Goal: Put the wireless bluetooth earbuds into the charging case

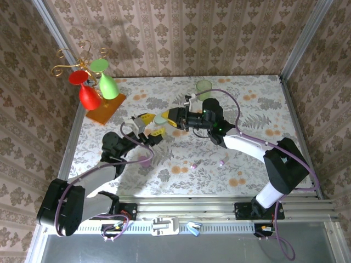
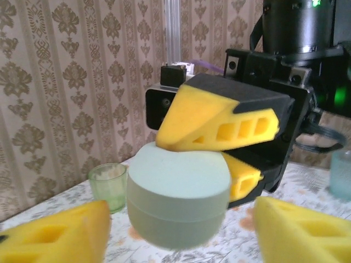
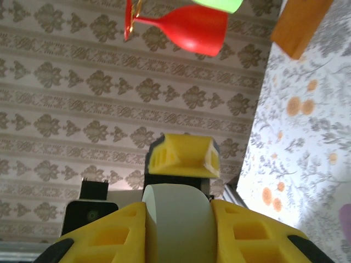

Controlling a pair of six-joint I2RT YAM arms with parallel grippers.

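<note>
A pale mint round charging case [image 1: 159, 119] hangs closed above the table's middle, with my right gripper [image 1: 166, 119] shut on it. In the right wrist view the case [image 3: 177, 211] sits clamped between the yellow fingers [image 3: 109, 235]. My left gripper [image 1: 152, 126] is open, its fingers [image 2: 55, 235] spread to either side of the case [image 2: 178, 194] with a gap on both sides. Two tiny pinkish-purple earbuds [image 1: 193, 165] [image 1: 221, 163] lie on the floral table in front of the right arm, away from both grippers.
A pinkish-purple oval case [image 1: 145, 160] lies beside the left arm. A small green glass [image 1: 204, 86] stands at the back of the table. At the back left, a wire rack on an orange base [image 1: 104, 111] holds red and green wine glasses. Patterned walls enclose the table.
</note>
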